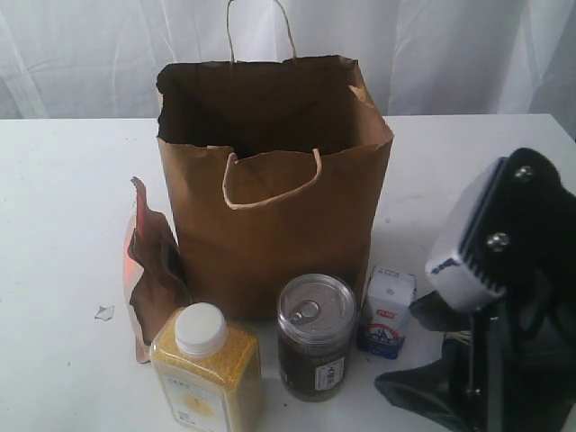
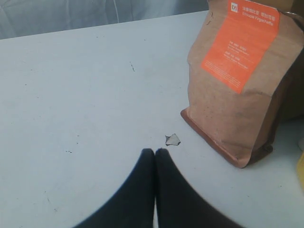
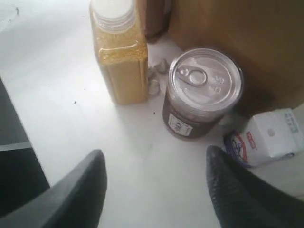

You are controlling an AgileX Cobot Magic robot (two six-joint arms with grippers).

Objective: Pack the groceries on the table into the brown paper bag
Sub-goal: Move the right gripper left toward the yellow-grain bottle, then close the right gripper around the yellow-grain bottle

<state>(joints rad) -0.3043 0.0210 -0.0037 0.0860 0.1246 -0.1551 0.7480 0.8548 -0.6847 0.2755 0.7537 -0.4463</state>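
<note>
step: likely pick of pull-tab can [image 3: 202, 90], toward tabletop [image 1: 72, 225] near edge | right gripper [image 3: 154, 164] spread, empty | left gripper [image 2: 155, 153] pressed together | next: straddle can, squeeze, lift into brown paper bag [image 1: 270, 207]

brown paper bag [image 1: 270, 225], pouch [image 2: 237, 80] – orange label

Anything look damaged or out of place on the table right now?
The paper bag has a ragged, torn front rim. A small torn scrap lies on the table beside the pouch, and pale crumbs sit between the bottle and the can. Nothing lies tipped over.
</note>
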